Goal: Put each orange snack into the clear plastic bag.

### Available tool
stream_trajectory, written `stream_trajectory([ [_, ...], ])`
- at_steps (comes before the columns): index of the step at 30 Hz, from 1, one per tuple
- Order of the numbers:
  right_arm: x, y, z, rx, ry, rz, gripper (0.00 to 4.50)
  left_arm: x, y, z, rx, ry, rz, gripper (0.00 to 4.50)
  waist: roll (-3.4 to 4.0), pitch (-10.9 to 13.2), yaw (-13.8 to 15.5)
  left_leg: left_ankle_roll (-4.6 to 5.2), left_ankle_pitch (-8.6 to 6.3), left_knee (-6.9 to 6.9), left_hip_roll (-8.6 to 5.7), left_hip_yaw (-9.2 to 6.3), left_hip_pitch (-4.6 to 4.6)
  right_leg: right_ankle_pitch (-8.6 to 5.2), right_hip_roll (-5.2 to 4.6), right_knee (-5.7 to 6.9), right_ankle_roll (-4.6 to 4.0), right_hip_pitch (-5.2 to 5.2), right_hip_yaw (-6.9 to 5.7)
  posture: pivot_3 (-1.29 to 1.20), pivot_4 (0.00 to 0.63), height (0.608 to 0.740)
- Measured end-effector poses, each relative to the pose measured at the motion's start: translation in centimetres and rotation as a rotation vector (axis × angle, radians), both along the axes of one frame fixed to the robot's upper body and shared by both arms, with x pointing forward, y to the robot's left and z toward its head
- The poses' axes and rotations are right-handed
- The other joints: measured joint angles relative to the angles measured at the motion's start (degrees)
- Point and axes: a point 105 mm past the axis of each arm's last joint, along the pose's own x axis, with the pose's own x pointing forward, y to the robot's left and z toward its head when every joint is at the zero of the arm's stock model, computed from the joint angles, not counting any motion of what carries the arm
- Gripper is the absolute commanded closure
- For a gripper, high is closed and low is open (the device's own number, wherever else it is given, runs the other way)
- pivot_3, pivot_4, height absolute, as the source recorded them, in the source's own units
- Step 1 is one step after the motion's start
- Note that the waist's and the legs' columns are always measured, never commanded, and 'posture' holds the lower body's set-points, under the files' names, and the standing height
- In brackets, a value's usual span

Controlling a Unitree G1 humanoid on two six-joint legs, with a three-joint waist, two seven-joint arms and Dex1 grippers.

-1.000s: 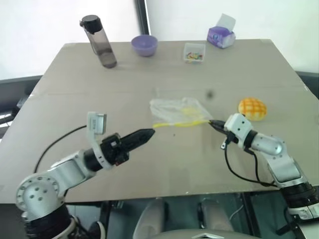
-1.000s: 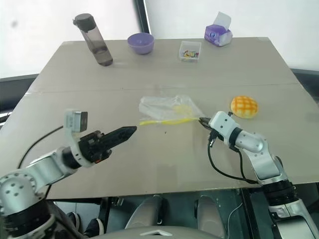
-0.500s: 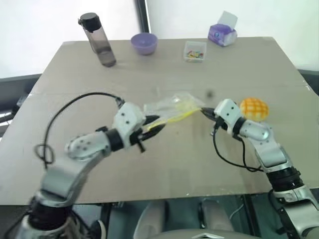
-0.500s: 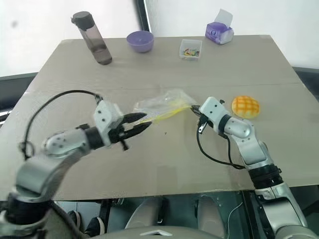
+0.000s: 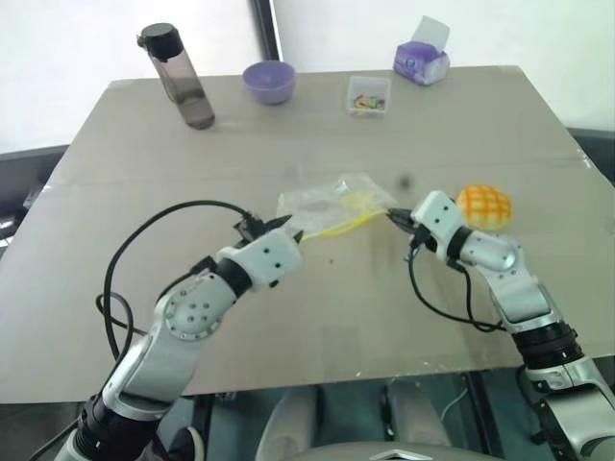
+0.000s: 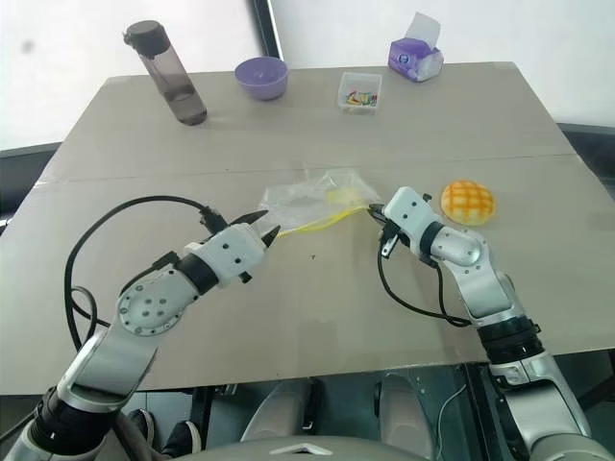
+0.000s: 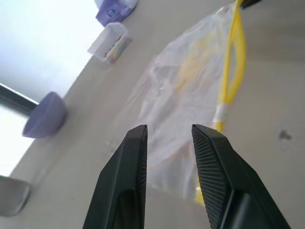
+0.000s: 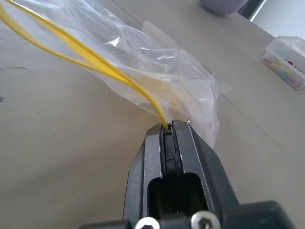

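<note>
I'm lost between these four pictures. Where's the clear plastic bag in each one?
Left eye view: mid-table, between the two grippers, bag.
Right eye view: same spot.
Left wrist view: just beyond the open left gripper, filling the middle.
Right wrist view: fanning out from the shut right gripper, bag.
Shared landmark: its yellow seal strip.

– What's on your table (image 5: pixel 144 173)?
– Along its far edge, upper frame: a dark bottle (image 5: pixel 177 77), a purple bowl (image 5: pixel 269 82), a small clear box (image 5: pixel 369 96) and a purple tissue box (image 5: pixel 421 62). Mid-frame lies the clear plastic bag (image 5: pixel 332 202); right of it, the orange snack (image 5: pixel 484 206).
</note>
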Motion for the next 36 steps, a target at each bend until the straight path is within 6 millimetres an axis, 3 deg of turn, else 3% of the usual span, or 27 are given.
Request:
stream_trajectory([
  [11,0.0,0.1,0.0,0.004,0.005,-0.001,4.5,0.9,-1.0,-1.3,-0.016,0.011,-0.036,2.9,0.0,0.0,-0.1,0.0,0.0,0.07,0.0,-0.01,0.0,0.0,0.0,0.11,0.0,-0.01,0.0,0.0,0.15,0.74],
  [18,0.0,0.1,0.0,0.004,0.004,-0.001,4.5,0.4,-2.1,-1.9,0.009,0.031,-0.107,2.9,0.0,0.0,-0.4,0.0,0.0,0.11,0.0,-0.01,0.01,0.0,0.0,0.19,0.0,-0.02,0.0,0.0,0.15,0.74],
  [23,0.0,0.1,0.0,0.003,0.004,-0.002,4.5,-0.3,-1.7,-2.9,0.03,0.07,-0.122,2.9,0.0,0.0,-0.5,0.01,0.0,0.16,0.0,0.0,0.03,0.0,0.01,0.26,0.0,-0.02,0.02,0.0,0.15,0.74],
  [36,0.0,0.0,0.0,0.001,0.005,-0.002,4.5,-0.4,-0.9,-3.0,0.082,0.031,-0.097,2.9,0.0,0.0,-0.5,0.05,-0.03,0.32,0.0,0.0,0.02,0.0,0.01,0.35,0.0,0.0,0.02,0.0,0.15,0.74],
])
